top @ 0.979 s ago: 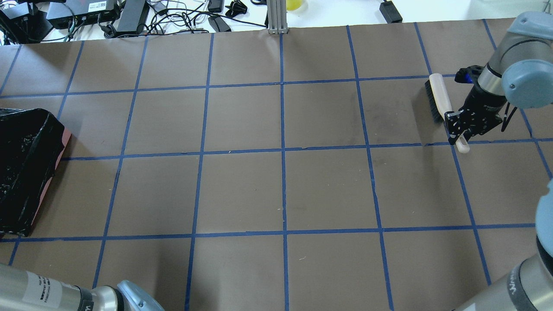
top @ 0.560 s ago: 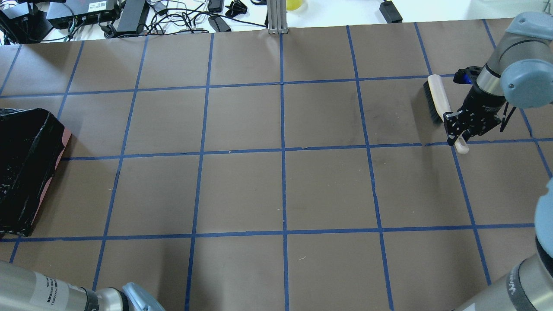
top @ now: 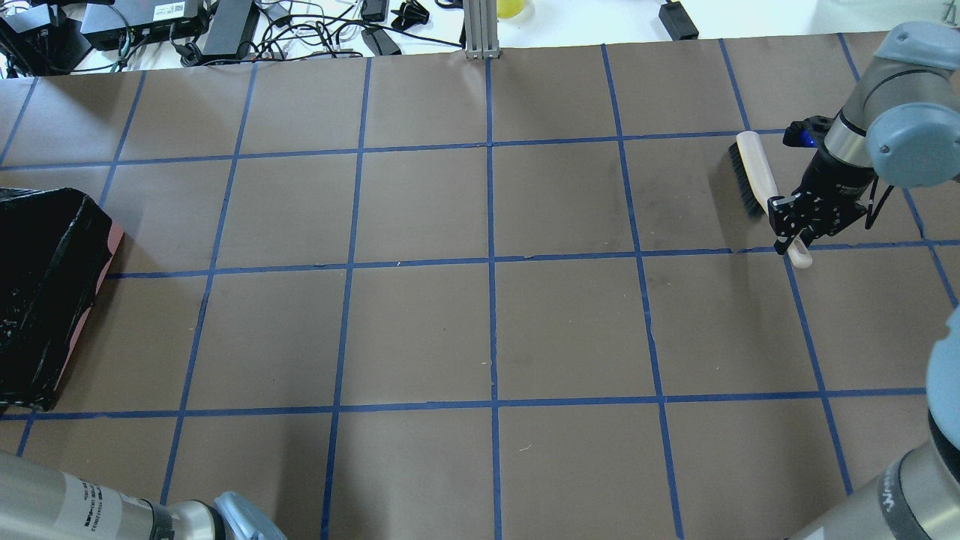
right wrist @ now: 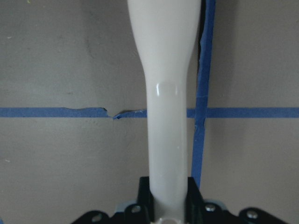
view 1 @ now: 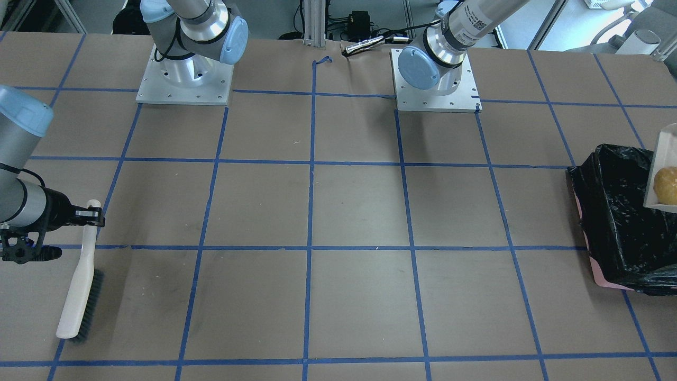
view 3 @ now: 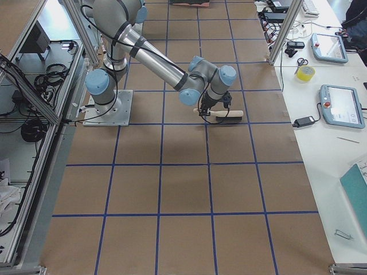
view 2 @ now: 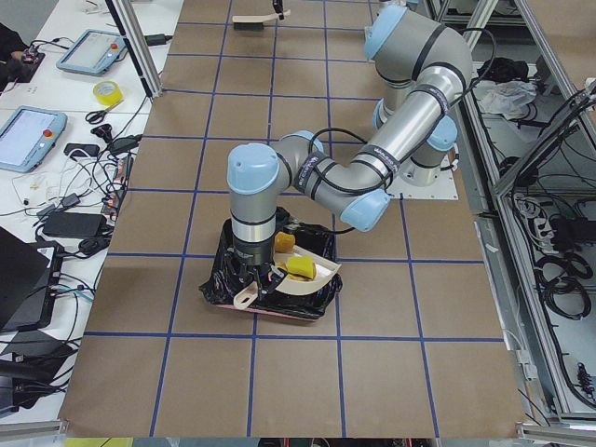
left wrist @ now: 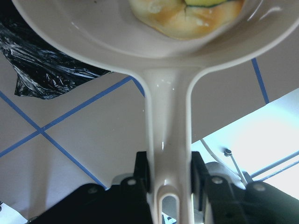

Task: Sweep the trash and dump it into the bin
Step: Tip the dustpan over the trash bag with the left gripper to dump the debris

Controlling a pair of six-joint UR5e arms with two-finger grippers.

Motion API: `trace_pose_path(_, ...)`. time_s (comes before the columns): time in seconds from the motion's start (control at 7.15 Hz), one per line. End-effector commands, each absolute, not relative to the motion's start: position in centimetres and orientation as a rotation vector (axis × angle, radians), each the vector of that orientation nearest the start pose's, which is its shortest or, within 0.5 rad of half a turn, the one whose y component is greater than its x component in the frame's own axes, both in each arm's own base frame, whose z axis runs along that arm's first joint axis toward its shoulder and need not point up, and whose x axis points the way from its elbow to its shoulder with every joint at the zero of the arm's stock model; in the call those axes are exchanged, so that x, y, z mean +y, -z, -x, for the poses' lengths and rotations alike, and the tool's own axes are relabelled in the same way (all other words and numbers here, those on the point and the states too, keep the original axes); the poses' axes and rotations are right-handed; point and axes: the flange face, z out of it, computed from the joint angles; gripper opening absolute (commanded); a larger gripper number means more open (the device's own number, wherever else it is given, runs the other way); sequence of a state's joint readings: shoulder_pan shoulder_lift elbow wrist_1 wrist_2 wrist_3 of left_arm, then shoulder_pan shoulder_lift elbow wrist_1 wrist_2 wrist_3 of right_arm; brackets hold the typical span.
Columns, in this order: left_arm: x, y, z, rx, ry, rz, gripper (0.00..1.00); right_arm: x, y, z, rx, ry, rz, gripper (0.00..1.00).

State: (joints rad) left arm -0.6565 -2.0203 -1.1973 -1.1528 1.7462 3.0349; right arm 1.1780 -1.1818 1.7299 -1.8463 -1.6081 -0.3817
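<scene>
My left gripper is shut on the handle of the cream dustpan and holds it over the bin, which is lined with a black bag. The trash lies in the pan: a yellow wedge, a tan-orange lump and a beige crust. The bin also shows at the left edge of the overhead view and at the right in the front view. My right gripper is shut on the handle of a cream brush with black bristles, far across the table.
The table is brown paper with a grid of blue tape. Cables and power bricks lie past the far edge. An aluminium post stands at the far middle. Both arm bases stand at the robot side.
My right gripper and the brush have barely moved. The left arm at the bottom left has moved a little.
</scene>
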Motion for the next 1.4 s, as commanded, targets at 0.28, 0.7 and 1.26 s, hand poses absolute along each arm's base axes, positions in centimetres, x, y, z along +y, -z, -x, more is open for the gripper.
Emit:
trace_pose_path(0.28,-52.6,-45.5,-47.9,-1.755,0.565,2.941,0.00,-57.5,-23.8,9.8,3.062,-0.367,-0.028,0.94)
trace_pose_path(0.7,-51.7,-44.7,-46.3,-1.769,0.637,2.972,0.00,-57.7,-32.4,9.9,3.107,-0.252,-0.048,1.00)
trace_pose_path(1.26,-51.0,-45.4,-45.5,-1.811,0.753,3.003,0.00,-53.6,-47.1,-0.6,3.171,0.032,-0.154,1.00)
